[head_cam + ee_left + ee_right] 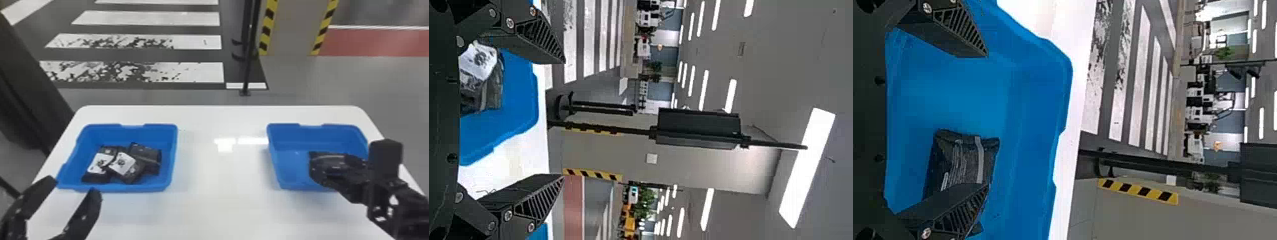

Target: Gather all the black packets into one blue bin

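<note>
Your left gripper (75,188) hangs wide at the near edge of the left blue bin (174,153). To that bin's right, across open white table (223,182), your right gripper (987,120) is wide too, one finger overlapping a black packet (960,162) in the right blue bin (276,162). You seem to be lining up this pick: centre the fingers, mind the walls, then close. Other black packets (123,164) lie inside the left blue bin; tabletop continues beyond it.

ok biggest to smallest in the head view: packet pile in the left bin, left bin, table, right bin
1. Table
2. Left bin and right bin: too alike to rank, the right one partly hidden
3. Packet pile
</note>
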Action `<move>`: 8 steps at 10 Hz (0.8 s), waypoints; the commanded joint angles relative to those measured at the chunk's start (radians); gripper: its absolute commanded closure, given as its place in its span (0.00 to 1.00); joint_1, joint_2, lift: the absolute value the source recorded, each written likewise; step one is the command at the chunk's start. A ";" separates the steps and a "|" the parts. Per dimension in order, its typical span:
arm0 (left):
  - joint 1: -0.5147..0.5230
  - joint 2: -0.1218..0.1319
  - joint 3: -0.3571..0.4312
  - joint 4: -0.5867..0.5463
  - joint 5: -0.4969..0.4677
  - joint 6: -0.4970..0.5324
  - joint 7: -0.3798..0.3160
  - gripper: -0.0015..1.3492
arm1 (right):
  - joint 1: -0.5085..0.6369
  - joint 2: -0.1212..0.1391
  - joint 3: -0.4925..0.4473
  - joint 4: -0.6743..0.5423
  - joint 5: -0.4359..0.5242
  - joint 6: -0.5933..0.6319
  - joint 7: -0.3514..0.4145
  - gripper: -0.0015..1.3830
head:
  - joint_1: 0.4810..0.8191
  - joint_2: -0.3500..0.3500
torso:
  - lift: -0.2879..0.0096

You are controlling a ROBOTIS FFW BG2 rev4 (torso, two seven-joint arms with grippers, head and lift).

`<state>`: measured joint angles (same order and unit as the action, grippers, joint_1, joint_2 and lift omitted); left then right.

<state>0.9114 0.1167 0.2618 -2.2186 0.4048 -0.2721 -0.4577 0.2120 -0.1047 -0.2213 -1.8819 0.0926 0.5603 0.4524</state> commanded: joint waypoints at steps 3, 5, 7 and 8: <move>0.011 0.011 -0.036 -0.023 0.044 -0.010 0.010 0.18 | -0.136 -0.020 -0.032 0.202 0.047 0.039 -0.003 0.07 | 0.63 0.37 | 0.60; -0.011 0.021 -0.054 -0.023 0.048 0.005 0.010 0.18 | -0.202 -0.027 -0.048 0.293 0.077 0.053 -0.012 0.07 | 0.63 0.31 | 0.60; -0.023 0.027 -0.062 -0.021 0.050 0.034 0.010 0.18 | -0.271 -0.029 -0.046 0.386 0.091 0.066 -0.017 0.10 | 0.63 0.27 | 0.60; -0.033 0.027 -0.064 -0.018 0.050 0.046 0.010 0.18 | -0.298 -0.030 -0.046 0.433 0.079 0.083 -0.018 0.15 | 0.63 0.26 | 0.60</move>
<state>0.8837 0.1441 0.1980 -2.2390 0.4542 -0.2345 -0.4479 -0.0704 -0.1348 -0.2676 -1.4761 0.1772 0.6341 0.4341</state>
